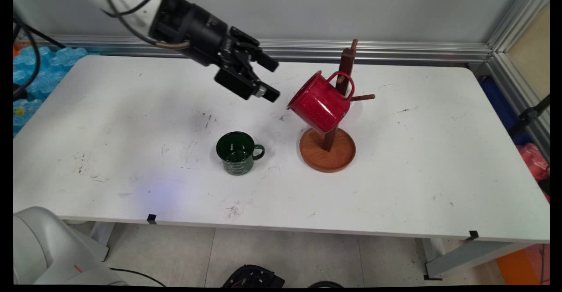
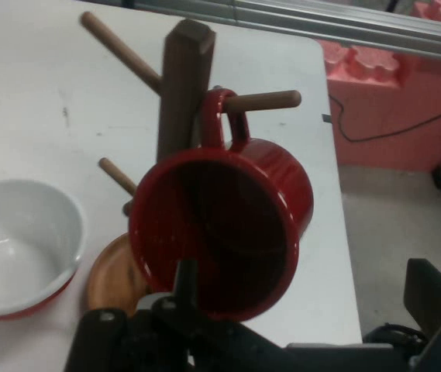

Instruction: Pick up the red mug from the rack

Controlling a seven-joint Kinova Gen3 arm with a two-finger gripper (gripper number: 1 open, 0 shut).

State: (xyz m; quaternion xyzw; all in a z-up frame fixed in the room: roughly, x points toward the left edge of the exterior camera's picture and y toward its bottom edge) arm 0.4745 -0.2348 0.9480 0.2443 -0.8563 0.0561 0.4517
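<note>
Black gripper (image 1: 271, 79): fingers spread apart, holding nothing, hanging above the table (image 1: 417, 173), tilted down toward the right.
Red mug (image 1: 318, 103): nearest thing, just right of the fingertips and clear of them. It hangs by its handle (image 1: 344, 81) on a peg (image 1: 362, 97) of the wooden mug tree (image 1: 327, 158), mouth tipped left and up toward the gripper.
Green mug (image 1: 237, 152): upright on the table, nearer than the gripper and left of the tree base, well apart from both.
Risk 1: the mug hangs by its handle loop only. A push along the peg's axis could probably slide it off, so it drops onto the base or table.
Risk 2: the tree looks light and top-loaded. A sideways knock from a finger on the mug or post could tip the stand.
Risk 3: the black cables trail behind the wrist. Snag chance looks low, nothing stands near them.
Main view only: shows the gap between gripper and mug, the green mug, and the full round base.
Hand view only: looks straight into the mug (image 2: 220, 232), which is empty. The handle (image 2: 220, 116) loops over the peg (image 2: 263, 101) close to the post, with peg length to spare. It also shows two more pegs and a white bowl (image 2: 18, 248) with a red outside beside the base. I can't find that bowl in the main view.
</note>
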